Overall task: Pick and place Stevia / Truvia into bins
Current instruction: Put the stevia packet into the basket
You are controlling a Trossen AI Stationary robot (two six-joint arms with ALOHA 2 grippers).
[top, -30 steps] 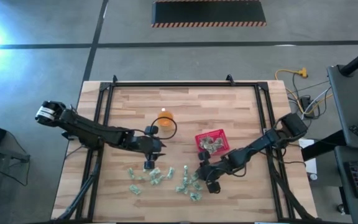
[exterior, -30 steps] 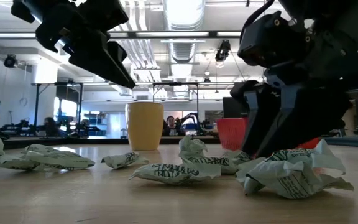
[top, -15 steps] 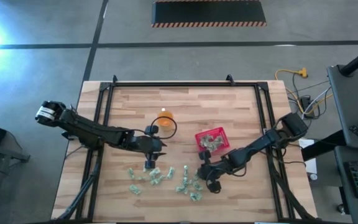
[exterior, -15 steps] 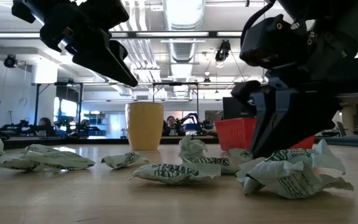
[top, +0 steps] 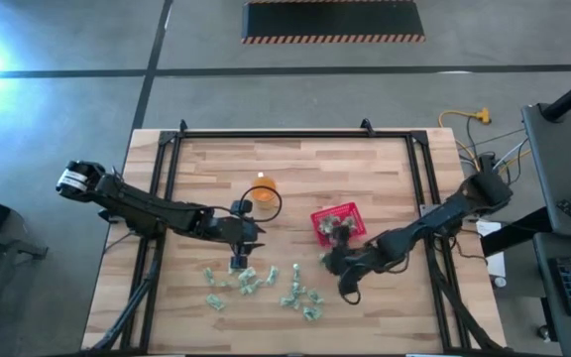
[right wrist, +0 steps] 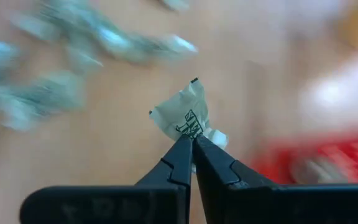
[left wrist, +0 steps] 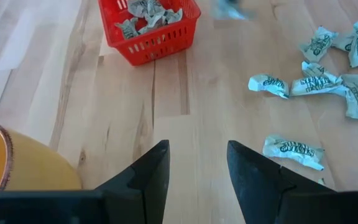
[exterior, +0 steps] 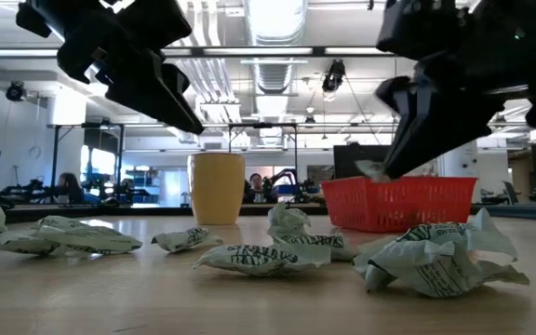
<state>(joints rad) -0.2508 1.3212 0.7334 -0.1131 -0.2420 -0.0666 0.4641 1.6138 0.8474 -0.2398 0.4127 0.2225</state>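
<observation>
We have one packet pinched by its lower edge in our right gripper, fingers closed on the paper, lifted off the table and hanging just beside the basket, which already holds a few packets. The paper looks crumpled, very light and limp, so we judge it will flop and could slip from a thin edge grip; taking it across a thicker fold should hold better. Dark print shows on it, but we cannot read it from here. The rest of the packets lie scattered below and beside our left gripper, which hangs open over them; on those nearest the green lettering seems to read Truvia, though we are not certain.
</observation>
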